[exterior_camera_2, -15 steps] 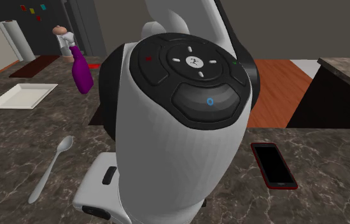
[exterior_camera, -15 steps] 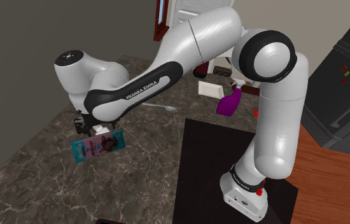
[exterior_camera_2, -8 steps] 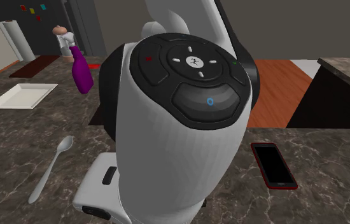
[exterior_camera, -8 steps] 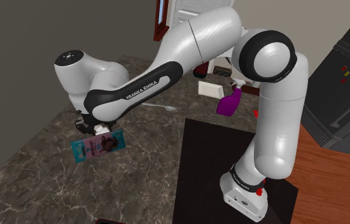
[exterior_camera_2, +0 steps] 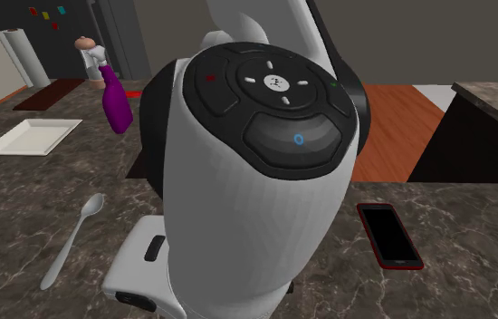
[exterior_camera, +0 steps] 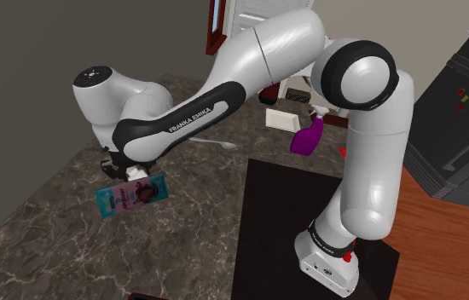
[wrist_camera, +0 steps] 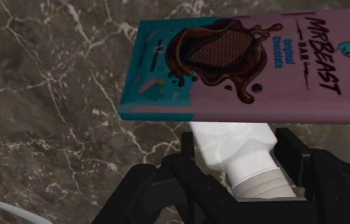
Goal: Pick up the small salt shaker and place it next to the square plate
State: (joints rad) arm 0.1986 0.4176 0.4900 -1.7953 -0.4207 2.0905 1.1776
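Observation:
The small salt shaker (wrist_camera: 231, 143) is white and sits upright on the dark marble counter, right beside a pink and teal chocolate bar (wrist_camera: 244, 63). My gripper (wrist_camera: 238, 167) is shut on the shaker, one black finger on each side. In the shoulder view the gripper (exterior_camera: 126, 169) hangs low over the counter at the bar's (exterior_camera: 130, 196) far edge, with the shaker (exterior_camera: 137, 174) a white speck beneath it. The square white plate (exterior_camera_2: 32, 136) lies far off at the second exterior view's left; it also shows behind the arm as the plate (exterior_camera: 282, 119).
A purple spray bottle (exterior_camera_2: 114, 107) stands near the plate. A spoon (exterior_camera_2: 75, 237) lies on the counter between plate and hand. A red-edged phone (exterior_camera_2: 388, 236) lies at the second exterior view's right. A paper towel roll (exterior_camera_2: 19, 56) stands at the back.
The arm's big wrist joint has shifted slightly in the second exterior view. The hand stays low at the chocolate bar's edge.

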